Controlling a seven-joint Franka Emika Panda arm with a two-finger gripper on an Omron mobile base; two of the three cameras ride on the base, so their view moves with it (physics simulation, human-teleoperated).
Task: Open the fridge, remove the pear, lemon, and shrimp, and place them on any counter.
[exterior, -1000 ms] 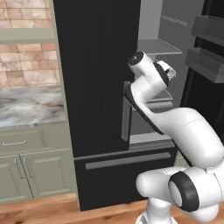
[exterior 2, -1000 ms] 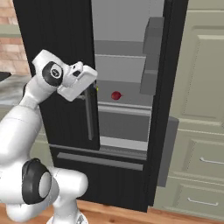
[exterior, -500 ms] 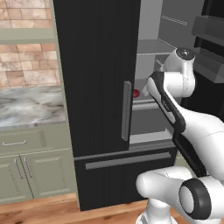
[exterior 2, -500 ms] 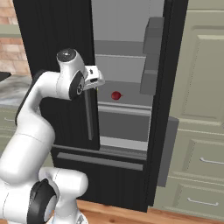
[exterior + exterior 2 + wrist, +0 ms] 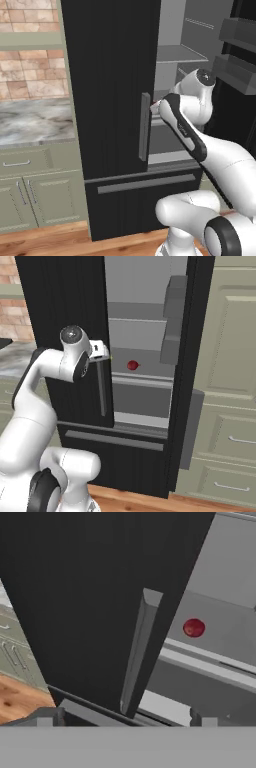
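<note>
The black fridge (image 5: 110,100) has its left door shut and its right door (image 5: 192,331) swung open, showing grey shelves. The dark-red pear (image 5: 132,365) lies on a middle shelf, also in the hand view as the pear (image 5: 194,627). My gripper (image 5: 103,352) hovers in front of the left door's inner edge, level with the top of its grey bar handle (image 5: 139,647) and left of the pear. It is open, its fingertips (image 5: 50,714) wide apart with nothing between them. The lemon and the shrimp are hidden. The marble counter (image 5: 35,120) lies left of the fridge.
Door bins (image 5: 172,321) hang on the open right door. The bottom drawer (image 5: 145,182) with its bar handle is shut. Pale green cabinets (image 5: 230,406) stand right of the fridge, and more sit under the counter (image 5: 30,195). A brick wall backs the counter.
My arm's wrist and elbow have swung right, and the hand has turned to face the left door's edge and the open shelves. The jaws stayed open; the fridge and pear did not move.
</note>
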